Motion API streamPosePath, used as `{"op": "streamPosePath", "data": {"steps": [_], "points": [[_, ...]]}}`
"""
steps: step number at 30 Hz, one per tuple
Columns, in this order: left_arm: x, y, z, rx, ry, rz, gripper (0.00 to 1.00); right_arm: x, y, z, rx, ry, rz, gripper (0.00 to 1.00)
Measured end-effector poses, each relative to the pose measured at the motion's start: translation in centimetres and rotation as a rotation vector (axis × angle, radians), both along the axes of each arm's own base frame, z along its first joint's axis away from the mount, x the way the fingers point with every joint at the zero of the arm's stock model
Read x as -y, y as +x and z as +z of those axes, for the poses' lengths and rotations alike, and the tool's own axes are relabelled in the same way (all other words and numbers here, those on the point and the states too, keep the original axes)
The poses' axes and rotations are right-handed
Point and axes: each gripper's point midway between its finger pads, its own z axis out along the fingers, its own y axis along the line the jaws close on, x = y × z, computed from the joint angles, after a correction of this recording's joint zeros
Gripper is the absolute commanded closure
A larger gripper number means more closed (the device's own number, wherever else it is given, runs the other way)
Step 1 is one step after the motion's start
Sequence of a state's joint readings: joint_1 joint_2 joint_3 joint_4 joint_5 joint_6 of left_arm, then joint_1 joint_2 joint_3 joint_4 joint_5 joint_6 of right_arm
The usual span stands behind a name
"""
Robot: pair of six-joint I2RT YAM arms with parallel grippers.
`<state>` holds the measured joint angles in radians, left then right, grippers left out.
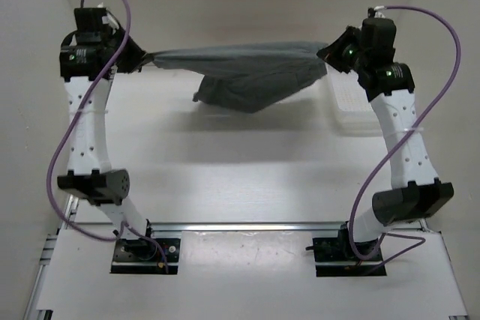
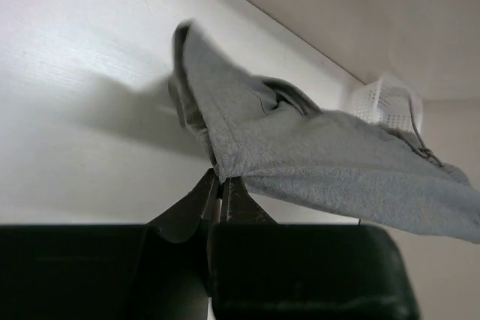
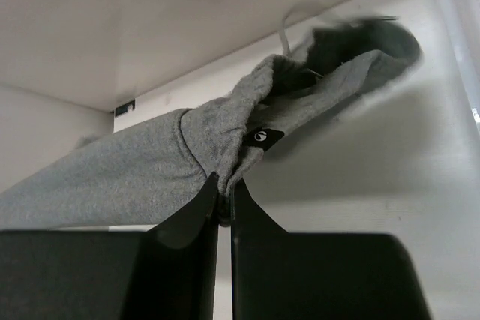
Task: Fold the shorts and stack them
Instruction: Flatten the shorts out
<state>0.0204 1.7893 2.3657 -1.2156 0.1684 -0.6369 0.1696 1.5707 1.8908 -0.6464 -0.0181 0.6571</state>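
Note:
The grey shorts (image 1: 244,73) hang stretched between my two grippers above the far part of the table, the lower part sagging toward the tabletop. My left gripper (image 1: 142,60) is shut on the left end of the shorts (image 2: 300,155); its jaws pinch the hem (image 2: 222,177). My right gripper (image 1: 328,54) is shut on the right end of the shorts (image 3: 135,177), near a small black label (image 3: 262,137). A thin drawstring (image 3: 285,35) hangs off the far end in the right wrist view.
A white mesh basket (image 1: 352,103) sits on the table at the right, below the right gripper; it also shows in the left wrist view (image 2: 382,103). White walls close in the table at back and sides.

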Motion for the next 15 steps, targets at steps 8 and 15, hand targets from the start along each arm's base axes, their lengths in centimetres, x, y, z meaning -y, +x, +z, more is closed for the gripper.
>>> {"op": "streamPosePath", "data": {"steps": [8,15], "points": [[0.8,-10.0,-7.3,-0.136,-0.033,-0.038,0.90,0.9,-9.5,-12.9,-0.192,-0.019,0.037,1.00],[1.1,-20.2,-27.3,-0.683,-0.079,-0.023,0.90,2.2,-20.5,-30.0,-0.596,-0.038,0.044,1.00]]}}
